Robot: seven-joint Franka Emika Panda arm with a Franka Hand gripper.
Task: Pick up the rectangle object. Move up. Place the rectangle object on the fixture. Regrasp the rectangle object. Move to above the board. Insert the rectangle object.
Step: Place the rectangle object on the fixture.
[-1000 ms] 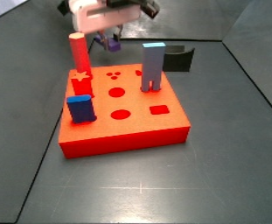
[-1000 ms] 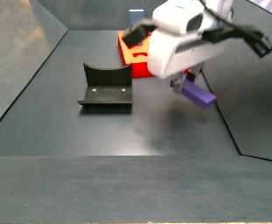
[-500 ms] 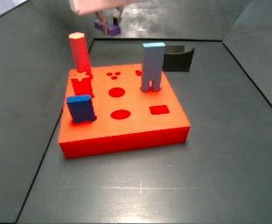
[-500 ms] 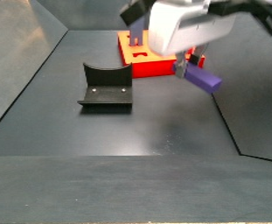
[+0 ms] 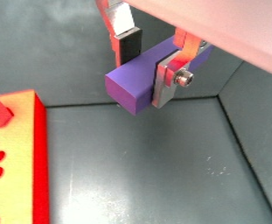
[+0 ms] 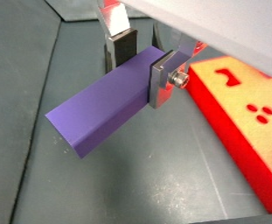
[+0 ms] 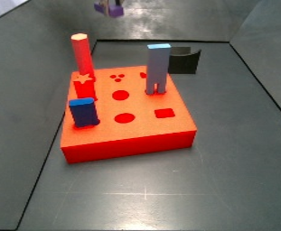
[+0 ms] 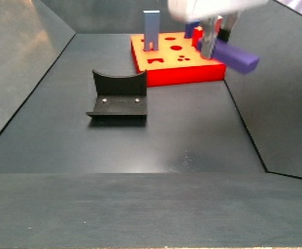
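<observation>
The tool (image 5: pixel 149 54) is clamped on the rectangle object (image 5: pixel 138 80), its two plates pressed to the block's long sides, so the purple block juts out lengthwise past the tips, held well clear of the counter (image 8: pixel 180 146). The fixture (image 8: pixel 118 95) sits below and off to one side of the tool, with the board (image 8: pixel 180 60) beyond, so I judge the next move is across and down to the fixture.
</observation>
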